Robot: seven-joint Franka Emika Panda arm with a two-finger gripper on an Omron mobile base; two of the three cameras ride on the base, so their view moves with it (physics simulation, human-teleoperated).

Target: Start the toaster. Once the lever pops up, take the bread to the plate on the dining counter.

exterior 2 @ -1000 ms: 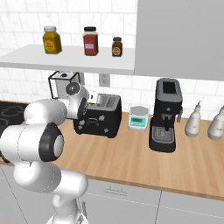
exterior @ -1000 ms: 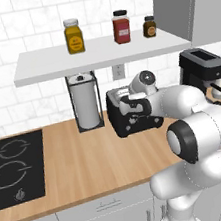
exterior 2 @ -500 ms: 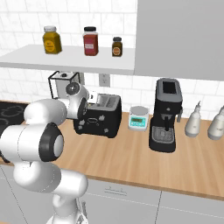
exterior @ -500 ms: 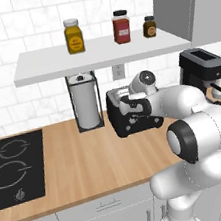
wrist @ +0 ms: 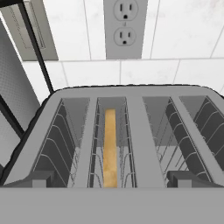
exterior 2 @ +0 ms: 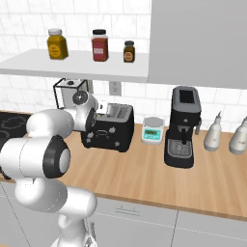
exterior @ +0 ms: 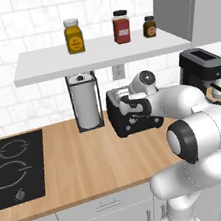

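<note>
A white robot arm leans over a wood-grain worktop, its pincer poised directly above the toaster, fingers spread wide and gripping nothing. To the pincer's left stands a roll of white paper towel in a thin black wire frame; farther left a flat black hob with ringed burners is set into the worktop. Just below the pincer, the toaster is a boxy, glossy black block with rounded corners, pale marks on its front and four long slots lined with curved wire guides. The bread, a thin tan slice seen edge-on, sits upright in the second slot from the left in the hand view. Behind the toaster, a grey double socket is fixed to the white tiled wall. Overhead, a plain white shelf carries three jars: yellow, red and a small dark one. To the pincer's right sit a small pale kitchen scale, a tall black coffee machine and two rounded grey bottles.
</note>
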